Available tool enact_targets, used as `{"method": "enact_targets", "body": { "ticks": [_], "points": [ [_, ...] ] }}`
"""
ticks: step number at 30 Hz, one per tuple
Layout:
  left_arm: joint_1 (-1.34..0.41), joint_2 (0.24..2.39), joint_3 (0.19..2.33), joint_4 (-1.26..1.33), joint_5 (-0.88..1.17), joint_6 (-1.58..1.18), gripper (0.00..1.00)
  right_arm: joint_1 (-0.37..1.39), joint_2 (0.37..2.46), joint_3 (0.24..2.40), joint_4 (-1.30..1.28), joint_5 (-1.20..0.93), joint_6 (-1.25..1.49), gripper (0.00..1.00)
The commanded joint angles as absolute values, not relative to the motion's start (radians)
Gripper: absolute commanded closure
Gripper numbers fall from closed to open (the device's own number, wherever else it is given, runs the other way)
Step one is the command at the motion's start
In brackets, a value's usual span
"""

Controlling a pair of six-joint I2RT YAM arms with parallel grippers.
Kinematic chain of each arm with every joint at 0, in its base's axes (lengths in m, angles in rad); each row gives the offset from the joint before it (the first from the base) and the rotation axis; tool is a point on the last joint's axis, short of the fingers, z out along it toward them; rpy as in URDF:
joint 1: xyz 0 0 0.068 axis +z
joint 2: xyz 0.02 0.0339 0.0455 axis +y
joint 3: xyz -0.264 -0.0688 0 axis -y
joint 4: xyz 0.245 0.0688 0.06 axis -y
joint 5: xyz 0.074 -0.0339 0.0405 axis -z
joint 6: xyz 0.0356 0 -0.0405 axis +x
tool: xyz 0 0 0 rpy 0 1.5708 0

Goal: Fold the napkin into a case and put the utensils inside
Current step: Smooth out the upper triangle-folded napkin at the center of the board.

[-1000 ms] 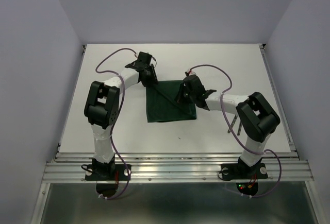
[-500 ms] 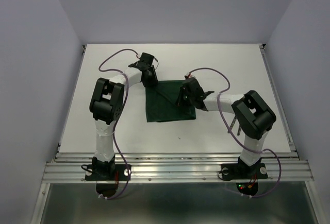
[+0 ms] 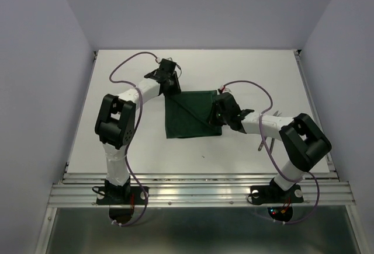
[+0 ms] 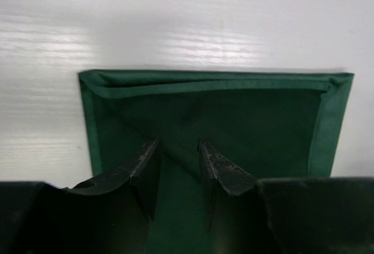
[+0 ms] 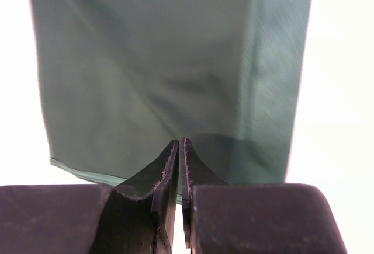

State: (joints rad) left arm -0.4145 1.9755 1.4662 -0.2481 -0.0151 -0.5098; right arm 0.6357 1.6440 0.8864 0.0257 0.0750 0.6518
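Napkin (image 3: 190, 119): dark green cloth lying flat on the white table (image 3: 117, 143), roughly square. It is not shaped into a narrow pouch.
Napkin fold: a diagonal crease runs from its far-left corner toward its near-right corner. In the left wrist view, hemmed borders show along two of its edges.
Inside the napkin: it forms no pocket, and neither utensil lies in or on it.
Utensils (image 3: 260, 143): on the table to the right of the napkin, well apart from it. The right arm crosses over them, so only short slim ends show. Fork and knife cannot be told apart.
Left gripper (image 3: 170, 86): at the napkin's far-left corner, over the cloth. The jaws stand partly open.
Left fingers (image 4: 146, 160): one lies on each side of the diagonal crease, with green cloth plain in the gap between them. Nothing is clamped. Whether the tips press on the cloth I cannot tell.
Right gripper (image 3: 218, 112): at the napkin's right edge, about halfway along it. The jaws are closed to a hairline slit.
Right gripper tips (image 5: 179, 144): in the right wrist view they sit just over the napkin's border, and the cloth stretches away beyond them. Whether a layer of cloth is pinched between them I cannot tell, as that view is blurred.
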Motion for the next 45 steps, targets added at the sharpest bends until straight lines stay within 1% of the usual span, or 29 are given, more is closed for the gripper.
{"method": "enact_targets", "body": {
  "ticks": [1, 5, 16, 24, 33, 37, 45],
  "points": [
    [-0.479, 1.931, 1.421, -0.230, 0.037, -0.525, 0.58, 0.641, 1.660, 0.831, 0.034, 0.091, 0.666, 0.90],
    [-0.502, 1.959, 1.381, -0.196, 0.081, -0.543, 0.58, 0.641, 1.674, 0.816, 0.040, 0.089, 0.672, 0.90],
    [-0.511, 1.971, 1.396, -0.199, 0.083, -0.535, 0.58, 0.641, 1.529, 0.810, 0.005, 0.121, 0.658, 0.90],
    [-0.512, 1.959, 1.397, -0.204, 0.077, -0.529, 0.58, 0.641, 1.606, 0.744, 0.026, 0.140, 0.684, 0.90],
    [-0.502, 1.957, 1.437, -0.244, 0.014, -0.520, 0.58, 0.641, 1.528, 0.821, 0.003, 0.141, 0.646, 0.90],
    [-0.489, 1.959, 1.474, -0.258, 0.011, -0.517, 0.58, 0.641, 1.561, 0.883, 0.014, 0.100, 0.638, 0.90],
    [-0.433, 2.014, 1.545, -0.284, 0.011, -0.511, 0.58, 0.660, 1.767, 1.049, 0.066, 0.035, 0.634, 0.90]
  ]
}}
